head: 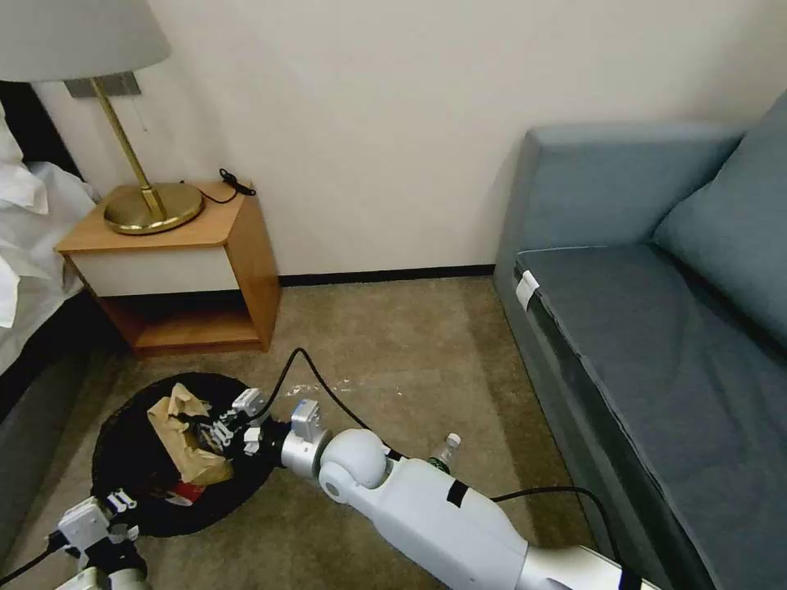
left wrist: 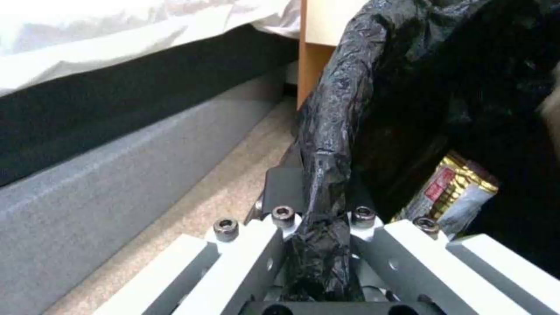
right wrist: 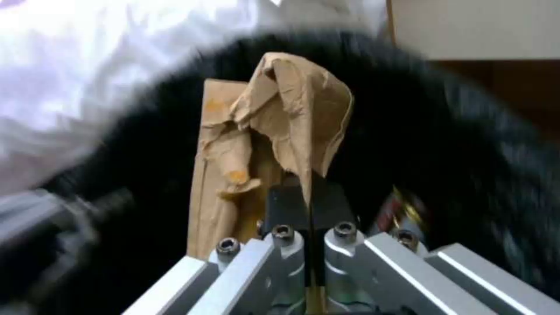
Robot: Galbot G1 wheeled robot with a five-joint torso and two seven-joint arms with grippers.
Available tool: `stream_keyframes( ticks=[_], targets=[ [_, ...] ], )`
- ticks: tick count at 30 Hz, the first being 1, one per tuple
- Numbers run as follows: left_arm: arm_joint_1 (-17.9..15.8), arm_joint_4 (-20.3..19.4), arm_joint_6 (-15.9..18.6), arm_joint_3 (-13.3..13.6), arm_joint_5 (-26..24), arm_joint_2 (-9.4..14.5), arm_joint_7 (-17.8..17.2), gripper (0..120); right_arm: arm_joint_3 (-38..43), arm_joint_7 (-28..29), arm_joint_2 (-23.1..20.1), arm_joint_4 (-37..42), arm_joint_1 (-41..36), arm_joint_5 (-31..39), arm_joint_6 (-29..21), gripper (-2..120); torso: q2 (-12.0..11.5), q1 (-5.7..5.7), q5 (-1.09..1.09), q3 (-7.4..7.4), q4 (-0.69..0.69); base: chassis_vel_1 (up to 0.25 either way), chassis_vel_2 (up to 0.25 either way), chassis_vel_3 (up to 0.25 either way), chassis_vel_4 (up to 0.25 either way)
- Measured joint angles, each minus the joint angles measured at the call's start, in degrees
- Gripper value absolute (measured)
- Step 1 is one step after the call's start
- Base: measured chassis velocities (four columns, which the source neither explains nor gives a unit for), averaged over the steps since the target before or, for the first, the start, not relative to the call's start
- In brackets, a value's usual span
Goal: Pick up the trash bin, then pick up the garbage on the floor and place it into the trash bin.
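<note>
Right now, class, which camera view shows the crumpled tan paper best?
The right wrist view: the crumpled tan paper is close, pinched in the right gripper over the trash bin. The head view shows it smaller; the left wrist view offers a blur at its edge.

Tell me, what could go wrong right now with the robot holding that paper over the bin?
The right gripper pinches only an edge of the crumpled tan paper above the trash bin; on release, the paper might catch on the fingers. The left gripper grips the bin by its thin black bag, which could tear or slip. The clear bottle beside the right arm could be knocked away.
</note>
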Motion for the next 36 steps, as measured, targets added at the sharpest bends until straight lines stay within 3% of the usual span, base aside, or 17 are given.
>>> stream_keyframes(
  ticks=[6,14,25,33,36],
  targets=[
    [-0.15,-0.39,0.43,0.11,0.37,0.00,0.01,2,-1.59,2.18,1.77,-4.27,1.11,-5.38,0.80,0,0.00,0.00,0.00,0.00,0.00,0.000,0.000,0.000,0.000],
    [-0.24,1.35,-0.58,0.11,2.52,0.00,0.04,2,-5.05,4.13,0.74,-2.33,1.94,-9.63,-2.77,28,0.00,0.00,0.01,0.00,0.00,0.000,0.000,0.000,0.000],
    [-1.16,2.97,-0.79,-0.08,2.89,0.00,0.04,2,-3.93,4.26,-2.72,2.21,2.52,-8.87,-4.37,66,0.00,0.00,0.01,0.00,0.00,0.000,0.000,0.000,0.000],
    [-1.75,4.26,-0.79,-0.64,2.56,0.00,-0.05,2,0.58,3.60,-8.75,7.24,1.18,-6.43,-3.92,98,0.00,0.00,0.02,0.00,0.00,0.000,0.000,0.000,0.000],
    [-1.83,4.33,-0.79,-0.67,2.43,0.00,-0.06,2,1.75,3.11,-11.37,7.97,0.58,-6.06,-3.40,100,0.00,0.00,0.02,0.00,0.00,0.000,0.000,0.000,0.000]
  ],
)
